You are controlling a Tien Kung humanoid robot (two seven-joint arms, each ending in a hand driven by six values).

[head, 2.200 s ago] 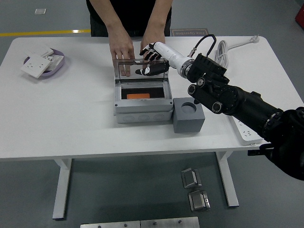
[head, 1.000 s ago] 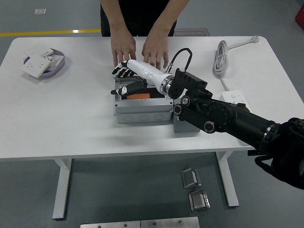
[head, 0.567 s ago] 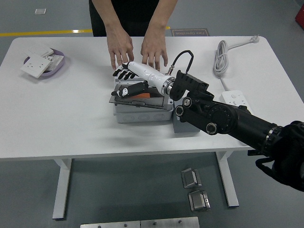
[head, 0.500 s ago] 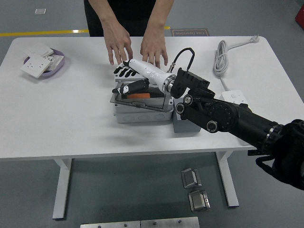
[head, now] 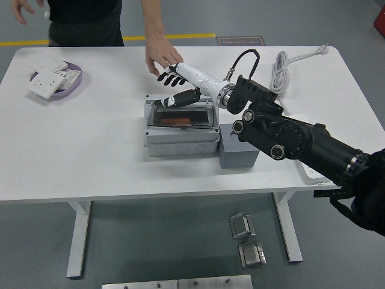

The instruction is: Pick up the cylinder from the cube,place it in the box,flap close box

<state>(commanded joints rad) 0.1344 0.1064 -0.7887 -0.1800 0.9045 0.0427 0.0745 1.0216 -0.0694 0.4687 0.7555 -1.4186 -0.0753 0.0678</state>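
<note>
The right white-and-black hand [head: 178, 84], fingers spread and holding nothing, should draw back from the grey box's clear hinged lid [head: 182, 114], which is already down.

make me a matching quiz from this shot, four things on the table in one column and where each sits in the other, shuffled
Things:
1. box
2. cube
3. purple dish
4. white cable

Places:
A. far left of the table, holding white sockets
B. far right part of the table, coiled
C. middle of the table, clear lid down, right hand over its far edge
D. just right of the box, partly under the robot's forearm

Pairs: 1-C, 2-D, 3-A, 4-B
</note>
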